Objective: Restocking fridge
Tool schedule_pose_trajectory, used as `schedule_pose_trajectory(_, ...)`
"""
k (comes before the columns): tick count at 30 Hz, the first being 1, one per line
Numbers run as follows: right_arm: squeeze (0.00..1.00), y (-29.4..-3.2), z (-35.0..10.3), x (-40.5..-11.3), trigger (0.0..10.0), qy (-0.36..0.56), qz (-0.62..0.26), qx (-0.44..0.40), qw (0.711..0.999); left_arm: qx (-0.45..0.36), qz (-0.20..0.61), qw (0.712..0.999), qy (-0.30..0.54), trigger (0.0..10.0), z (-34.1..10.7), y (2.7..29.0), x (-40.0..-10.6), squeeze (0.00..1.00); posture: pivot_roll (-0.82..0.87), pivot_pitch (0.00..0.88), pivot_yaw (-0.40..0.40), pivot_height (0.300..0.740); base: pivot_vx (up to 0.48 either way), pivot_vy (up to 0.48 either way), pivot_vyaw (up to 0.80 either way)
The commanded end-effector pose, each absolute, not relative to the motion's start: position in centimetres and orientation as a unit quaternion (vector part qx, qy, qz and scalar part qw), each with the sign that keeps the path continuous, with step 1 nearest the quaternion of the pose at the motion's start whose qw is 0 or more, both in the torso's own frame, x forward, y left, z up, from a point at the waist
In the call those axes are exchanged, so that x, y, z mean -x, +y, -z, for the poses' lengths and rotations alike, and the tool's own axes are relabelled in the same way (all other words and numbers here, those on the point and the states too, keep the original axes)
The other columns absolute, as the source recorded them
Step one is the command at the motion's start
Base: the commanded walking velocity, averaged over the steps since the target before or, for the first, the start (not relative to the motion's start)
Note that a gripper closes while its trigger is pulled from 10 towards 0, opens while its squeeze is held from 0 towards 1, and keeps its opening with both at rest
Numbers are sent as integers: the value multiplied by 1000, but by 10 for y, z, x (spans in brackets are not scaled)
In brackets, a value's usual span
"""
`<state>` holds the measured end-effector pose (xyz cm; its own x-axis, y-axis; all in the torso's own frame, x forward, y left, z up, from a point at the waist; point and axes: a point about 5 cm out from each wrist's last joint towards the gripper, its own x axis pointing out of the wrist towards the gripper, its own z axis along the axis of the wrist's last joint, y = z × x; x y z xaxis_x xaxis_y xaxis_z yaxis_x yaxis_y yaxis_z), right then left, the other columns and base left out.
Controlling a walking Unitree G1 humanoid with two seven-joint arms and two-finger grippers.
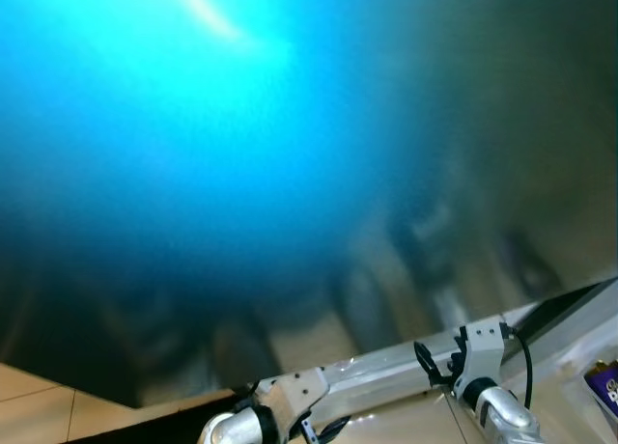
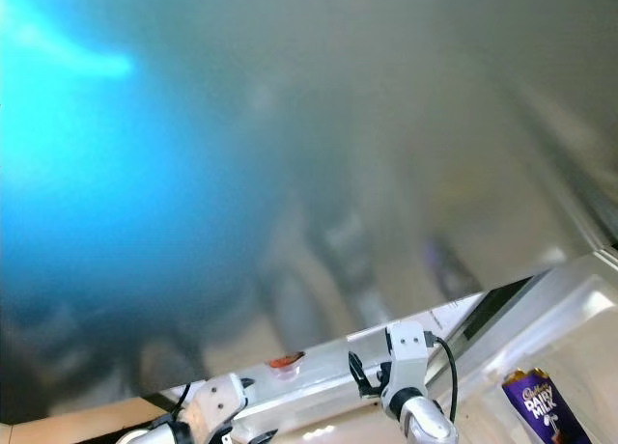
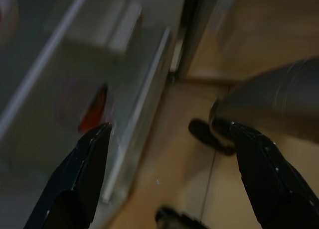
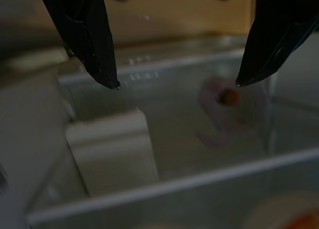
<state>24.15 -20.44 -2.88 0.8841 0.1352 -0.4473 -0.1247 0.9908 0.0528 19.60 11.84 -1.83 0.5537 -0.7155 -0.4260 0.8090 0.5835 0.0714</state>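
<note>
Left claw (image 3: 169, 139): hanging at the bottom of the head view, fingers (image 3: 79, 174) spread apart, gripping nothing, floor (image 3: 169, 154) showing beneath.
Right claw (image 4: 177, 82): hanging bottom centre-right, fingers apart, holding nothing, pointing into a clear bin (image 4: 164, 184).
Chocolate bar (image 2: 541, 405): lying in the door shelf (image 2: 579, 309) at lower right, long axis running up-left; the right claw is sitting nearer to it, I judge.
Fridge (image 2: 406, 174): looming beyond, blurred, glowing blue at upper left.
</note>
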Motion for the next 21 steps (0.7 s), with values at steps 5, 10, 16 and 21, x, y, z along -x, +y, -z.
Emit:
schedule_pose_trajectory(5, 0, -210, 47, -219, 10000, 288, -51, 4, 956, -102, 368, 888, 254, 10000, 42, 141, -187, 0, -24, 108, 46, 740, 0, 0, 0)
schedule_pose_trajectory(10, 0, -217, 64, -196, 10000, 352, -33, 43, 935, -81, 307, 888, 332, 10000, 65, 156, -173, 0, -24, 101, 36, 740, 0, 0, 0)
schedule_pose_trajectory(16, 0, -222, 77, -173, 10000, 402, -8, 38, 915, -55, 248, 877, 408, 10000, 85, 165, -151, 0, -21, 92, 28, 740, 0, 0, 0)
schedule_pose_trajectory(21, 0, -222, 84, -159, 10000, 431, 5, 33, 902, -21, 188, 867, 462, 10000, 97, 172, -132, 0, -23, 86, 25, 740, 0, 0, 0)
